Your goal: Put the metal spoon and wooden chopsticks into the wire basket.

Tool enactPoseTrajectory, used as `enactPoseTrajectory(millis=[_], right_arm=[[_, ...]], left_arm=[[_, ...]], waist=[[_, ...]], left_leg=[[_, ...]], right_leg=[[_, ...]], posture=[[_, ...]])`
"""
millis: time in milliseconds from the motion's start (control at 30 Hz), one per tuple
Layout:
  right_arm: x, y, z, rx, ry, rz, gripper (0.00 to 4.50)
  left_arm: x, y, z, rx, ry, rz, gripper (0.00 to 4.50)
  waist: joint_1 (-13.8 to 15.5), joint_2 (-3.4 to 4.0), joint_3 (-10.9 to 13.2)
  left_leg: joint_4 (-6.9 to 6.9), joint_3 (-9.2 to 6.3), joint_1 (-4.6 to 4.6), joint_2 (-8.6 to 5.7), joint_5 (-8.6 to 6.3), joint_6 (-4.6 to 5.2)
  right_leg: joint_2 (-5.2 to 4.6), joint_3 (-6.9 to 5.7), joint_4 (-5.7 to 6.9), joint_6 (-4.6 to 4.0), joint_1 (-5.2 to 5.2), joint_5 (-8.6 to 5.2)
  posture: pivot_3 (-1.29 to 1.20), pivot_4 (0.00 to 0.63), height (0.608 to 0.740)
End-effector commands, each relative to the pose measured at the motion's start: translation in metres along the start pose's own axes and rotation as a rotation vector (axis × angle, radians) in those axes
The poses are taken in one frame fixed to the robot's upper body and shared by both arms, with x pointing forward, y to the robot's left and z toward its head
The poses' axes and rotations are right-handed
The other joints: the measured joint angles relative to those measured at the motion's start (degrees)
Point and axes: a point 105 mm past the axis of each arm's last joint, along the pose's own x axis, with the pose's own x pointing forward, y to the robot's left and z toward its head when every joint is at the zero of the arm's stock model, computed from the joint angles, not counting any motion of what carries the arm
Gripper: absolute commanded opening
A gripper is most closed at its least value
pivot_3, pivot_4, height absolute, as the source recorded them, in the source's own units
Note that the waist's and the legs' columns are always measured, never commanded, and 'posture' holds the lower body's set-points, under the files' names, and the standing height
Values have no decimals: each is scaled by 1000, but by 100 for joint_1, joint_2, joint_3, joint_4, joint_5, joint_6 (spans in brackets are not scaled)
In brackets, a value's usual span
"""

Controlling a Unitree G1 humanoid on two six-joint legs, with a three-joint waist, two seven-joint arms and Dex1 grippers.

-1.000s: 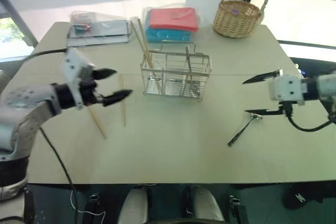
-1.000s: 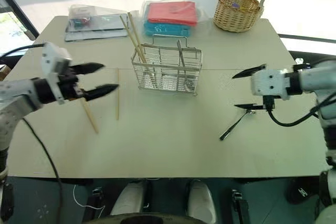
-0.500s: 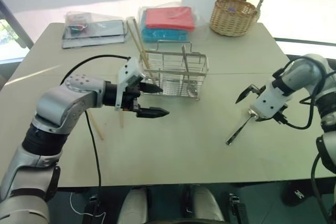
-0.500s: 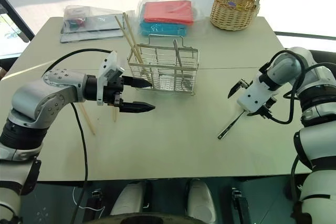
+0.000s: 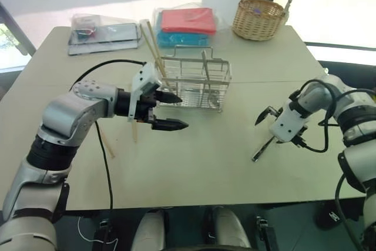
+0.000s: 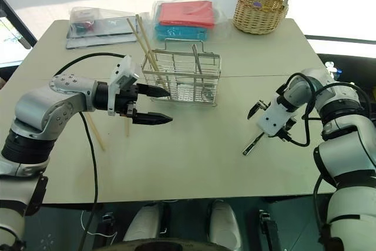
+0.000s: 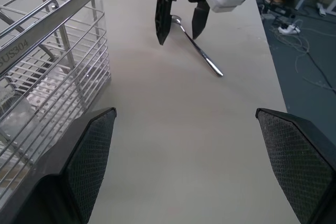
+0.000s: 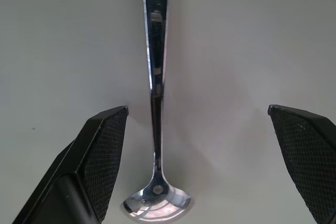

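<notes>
The metal spoon (image 8: pixel 156 77) lies flat on the table at the right, its bowl toward the robot's right side. My right gripper (image 5: pixel 267 127) points down over it, open, a finger on each side of the handle and apart from it. The wire basket (image 5: pixel 197 83) stands mid-table with two wooden chopsticks (image 5: pixel 154 45) leaning out of its left end and a metal utensil upright inside. Two more chopsticks (image 5: pixel 107 143) lie on the table under my left arm. My left gripper (image 5: pixel 183 111) hovers open and empty beside the basket's front left corner.
A round wicker basket (image 5: pixel 257 19) stands at the far right corner. Red and blue wrapped packs (image 5: pixel 187 24) and a plastic-wrapped tray (image 5: pixel 104 30) lie along the far edge. Bare tabletop lies between the basket and the spoon.
My left gripper swung right from over the loose chopsticks to the basket's front, then held still. My right gripper turned to point down and sank over the spoon.
</notes>
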Motion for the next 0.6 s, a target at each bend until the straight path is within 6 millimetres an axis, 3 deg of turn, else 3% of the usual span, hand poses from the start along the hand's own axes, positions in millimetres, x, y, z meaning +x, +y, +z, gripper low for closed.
enactPoseTrajectory(millis=[33,133,333,600], right_arm=[[1,-1,-4,-3,26,-10,4191],[4,3,-4,5,24,3,3178],[3,10,-5,11,20,17,85],[-1,1,-7,8,33,-59,34]], left_arm=[[-6,-1,19,70,-27,13,4500],[-7,1,22,70,-37,23,4500],[-10,4,27,72,-54,43,4500],[-12,8,27,66,-65,64,4500]], waist=[[-6,-6,-4],[-14,-17,-9],[-59,-21,-7],[-54,-21,-6]], left_leg=[[1,0,2,0,0,0],[2,1,16,0,-3,4],[-10,37,68,7,-19,33],[-11,64,78,17,-20,34]], right_leg=[[0,0,0,0,3,0],[0,3,-2,0,17,0],[4,33,9,0,34,0],[10,54,12,0,28,0]], posture=[[0,150,703],[0,150,703],[0,150,703],[0,150,703]])
